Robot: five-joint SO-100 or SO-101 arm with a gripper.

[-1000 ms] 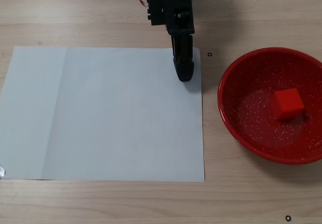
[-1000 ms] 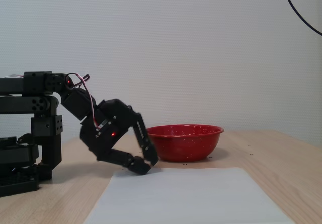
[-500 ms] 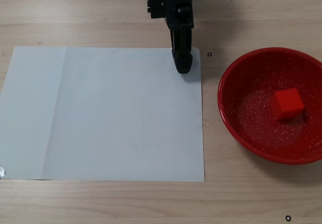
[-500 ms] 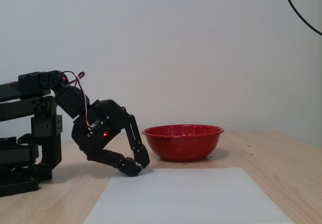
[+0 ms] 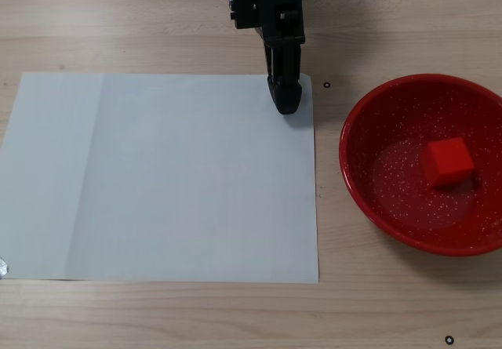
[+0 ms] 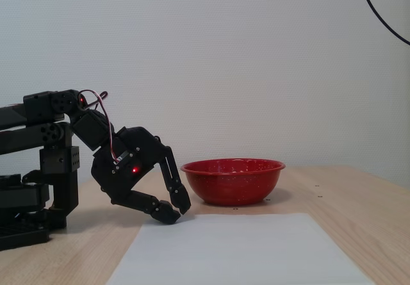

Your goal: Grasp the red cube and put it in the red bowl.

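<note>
The red cube (image 5: 449, 161) lies inside the red bowl (image 5: 369, 98), right of the bowl's middle, in a fixed view from above. In a fixed view from the side the bowl (image 6: 233, 180) stands on the wooden table and the cube is hidden by its wall. My black gripper (image 5: 284, 102) is shut and empty, its tips low over the far right corner of the white paper, left of the bowl. From the side the gripper (image 6: 174, 212) points down with its tips together at the paper's far edge.
A white paper sheet (image 5: 157, 176) covers the table's middle and left. Small black marks (image 5: 327, 85) dot the wood near the bowl. The arm's base (image 6: 38, 189) stands at the left in the side view. A black cable (image 6: 384, 16) hangs at top right.
</note>
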